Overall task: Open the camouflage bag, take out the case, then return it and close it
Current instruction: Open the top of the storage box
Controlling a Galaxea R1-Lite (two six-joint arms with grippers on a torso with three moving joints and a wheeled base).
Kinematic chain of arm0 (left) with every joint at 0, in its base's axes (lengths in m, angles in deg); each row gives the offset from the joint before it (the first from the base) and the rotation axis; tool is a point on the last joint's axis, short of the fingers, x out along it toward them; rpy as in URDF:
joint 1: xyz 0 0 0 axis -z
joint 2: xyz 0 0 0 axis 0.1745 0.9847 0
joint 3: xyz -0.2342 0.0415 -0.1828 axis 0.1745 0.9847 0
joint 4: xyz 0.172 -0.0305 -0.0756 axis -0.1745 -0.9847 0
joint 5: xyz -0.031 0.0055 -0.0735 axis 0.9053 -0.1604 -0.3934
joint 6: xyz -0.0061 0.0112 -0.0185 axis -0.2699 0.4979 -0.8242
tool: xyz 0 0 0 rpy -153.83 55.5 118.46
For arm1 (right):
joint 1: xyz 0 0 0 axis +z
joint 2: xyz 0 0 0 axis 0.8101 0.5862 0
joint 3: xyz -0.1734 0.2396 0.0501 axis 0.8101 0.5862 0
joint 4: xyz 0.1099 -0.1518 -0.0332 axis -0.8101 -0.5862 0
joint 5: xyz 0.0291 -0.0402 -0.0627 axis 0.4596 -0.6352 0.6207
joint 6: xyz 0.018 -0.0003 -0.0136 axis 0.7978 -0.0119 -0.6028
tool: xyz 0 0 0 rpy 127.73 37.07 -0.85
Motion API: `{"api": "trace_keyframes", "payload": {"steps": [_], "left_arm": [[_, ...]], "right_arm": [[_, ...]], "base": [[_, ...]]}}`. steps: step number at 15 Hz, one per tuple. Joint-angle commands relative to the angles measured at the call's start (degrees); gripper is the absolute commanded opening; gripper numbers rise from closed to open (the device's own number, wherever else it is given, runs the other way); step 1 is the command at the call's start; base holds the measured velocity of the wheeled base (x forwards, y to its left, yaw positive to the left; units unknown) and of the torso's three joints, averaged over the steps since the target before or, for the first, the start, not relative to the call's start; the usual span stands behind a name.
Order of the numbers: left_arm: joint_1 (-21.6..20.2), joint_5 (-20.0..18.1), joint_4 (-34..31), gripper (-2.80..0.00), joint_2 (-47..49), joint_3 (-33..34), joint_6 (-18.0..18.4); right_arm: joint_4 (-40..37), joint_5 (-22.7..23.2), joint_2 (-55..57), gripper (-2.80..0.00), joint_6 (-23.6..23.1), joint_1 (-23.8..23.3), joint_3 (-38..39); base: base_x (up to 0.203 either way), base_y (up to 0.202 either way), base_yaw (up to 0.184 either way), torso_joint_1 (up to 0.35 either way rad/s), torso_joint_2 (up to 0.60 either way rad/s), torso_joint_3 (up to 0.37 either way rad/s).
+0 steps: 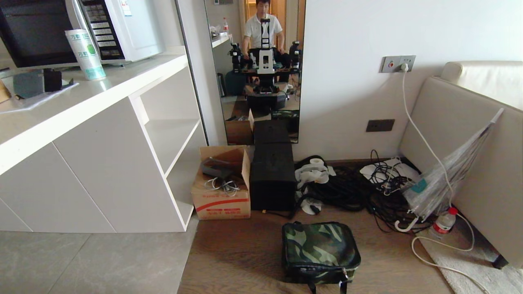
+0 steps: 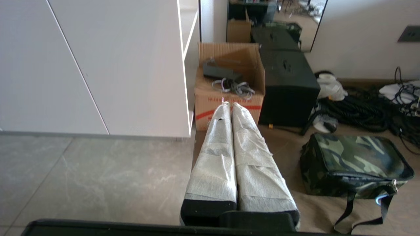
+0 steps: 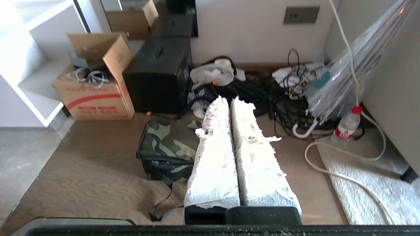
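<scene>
You have the camouflage bag [image 1: 320, 252] lying flat on the wooden floor [image 1: 237, 261] in front of the robot, zipped shut, its long side running left to right and its black strap [image 2: 364, 213] hanging at the near edge, so both arms must go forward and down to it; neither is clearly nearer. The bag is soft padded fabric, a low rectangle. The left gripper [image 2: 228, 105] and the right gripper [image 3: 229, 100], both wrapped in white cloth, hang above the floor with fingers pressed together and hold nothing.
</scene>
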Motion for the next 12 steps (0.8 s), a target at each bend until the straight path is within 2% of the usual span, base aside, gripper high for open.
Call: {"api": "trace_keyframes", "payload": {"steps": [1, 12], "left_arm": [[0.00, 0.00, 0.01, -2.80, 0.08, 0.02, 0.05], [0.00, 0.00, 0.01, -2.80, 0.09, 0.02, -0.02]], "right_arm": [[0.01, 0.02, -0.01, -2.80, -0.03, 0.02, 0.06], [0.01, 0.05, -0.01, -2.80, -0.03, 0.02, 0.08]], "base": [[0.000, 0.000, 0.000, 0.002, 0.00, -0.193], [0.000, 0.000, 0.000, 0.003, 0.00, -0.197]]}}
